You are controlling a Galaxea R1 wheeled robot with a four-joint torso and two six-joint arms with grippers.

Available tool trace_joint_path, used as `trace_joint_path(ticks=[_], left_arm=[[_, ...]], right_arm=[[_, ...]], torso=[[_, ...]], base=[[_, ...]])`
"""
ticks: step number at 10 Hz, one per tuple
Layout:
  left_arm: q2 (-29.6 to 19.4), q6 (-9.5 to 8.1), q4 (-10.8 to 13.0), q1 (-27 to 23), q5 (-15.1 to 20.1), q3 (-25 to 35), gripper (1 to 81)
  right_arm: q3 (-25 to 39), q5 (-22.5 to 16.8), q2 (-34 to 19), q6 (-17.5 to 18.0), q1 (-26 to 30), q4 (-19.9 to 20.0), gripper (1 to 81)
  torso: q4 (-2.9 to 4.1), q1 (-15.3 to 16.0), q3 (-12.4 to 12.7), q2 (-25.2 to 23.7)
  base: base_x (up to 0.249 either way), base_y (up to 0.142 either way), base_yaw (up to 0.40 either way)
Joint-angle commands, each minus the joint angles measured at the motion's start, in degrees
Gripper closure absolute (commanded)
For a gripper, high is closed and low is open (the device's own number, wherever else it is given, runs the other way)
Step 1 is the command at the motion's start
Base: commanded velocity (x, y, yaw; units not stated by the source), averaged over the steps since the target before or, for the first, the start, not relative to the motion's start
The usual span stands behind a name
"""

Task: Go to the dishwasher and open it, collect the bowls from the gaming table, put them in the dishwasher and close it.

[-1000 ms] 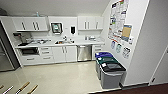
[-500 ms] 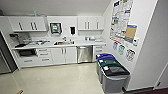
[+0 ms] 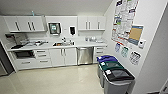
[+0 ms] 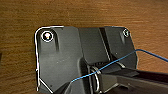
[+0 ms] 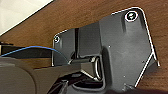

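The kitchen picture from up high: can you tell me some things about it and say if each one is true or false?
1. The dishwasher is shut. True.
2. The dishwasher sits left of the sink. False: it sits to the right of the sink, under the counter.
3. Three bins stand in a row by the right wall. True: one has a blue lid, one green, one dark.
4. The wall above the bins is bare. False: posters and other papers hang on it.
5. The cupboards over the counter are white. True.
6. The dishwasher front is white like the cupboards. False: it is shiny steel.
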Motion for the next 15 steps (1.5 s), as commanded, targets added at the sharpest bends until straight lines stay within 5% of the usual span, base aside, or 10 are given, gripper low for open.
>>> trace_joint_path(ticks=[1,2,3,4,5,6,7,8,15], left_arm=[[-1.22,0.39,0.15,-2.66,2.91,0.38,1.0],[-1.30,0.31,0.15,-2.75,2.91,0.38,1.0],[-1.22,0.31,0.15,-2.66,2.91,0.38,1.0],[-1.30,0.31,0.15,-2.66,2.91,0.38,1.0],[-1.39,0.31,0.15,-2.66,2.91,0.38,1.0],[-1.39,0.31,0.15,-2.66,2.91,0.38,1.0],[-1.39,0.30,0.15,-2.66,2.91,0.38,1.0],[-1.39,0.30,0.15,-2.74,2.91,0.38,1.0],[-1.22,0.22,0.15,-2.75,2.91,0.38,1.0]], right_arm=[[0.86,-3.64,-1.33,-0.10,3.05,-0.41,1.0],[0.86,-3.65,-1.24,-0.10,3.05,-0.49,1.0],[0.86,-3.56,-1.24,-0.10,3.05,-0.41,1.0],[0.86,-3.56,-1.24,-0.10,3.05,-0.41,1.0],[0.86,-3.56,-1.33,-0.10,3.05,-0.41,1.0],[0.86,-3.56,-1.33,-0.10,3.05,-0.49,1.0],[0.95,-3.56,-1.42,-0.19,3.05,-0.50,1.0],[0.95,-3.64,-1.41,-0.19,3.05,-0.50,1.0],[1.13,-3.65,-1.59,-0.19,3.05,-0.59,1.0]], torso=[[0.00,0.00,0.00,0.00],[0.00,0.02,0.00,0.00],[2.22,0.00,0.00,0.00],[5.64,0.02,0.00,0.00],[5.74,0.02,0.00,0.00],[1.40,0.02,0.00,0.00],[2.76,0.02,0.00,0.00],[3.35,0.02,0.00,0.00],[3.30,0.06,-0.02,0.02]], base=[[0.241,0.000,0.000],[0.241,0.000,0.000],[0.242,0.000,0.000],[0.241,0.000,0.000],[0.241,0.000,0.000],[0.242,0.000,0.000],[0.242,0.000,0.000],[0.241,0.000,0.000],[0.200,0.000,0.000]])
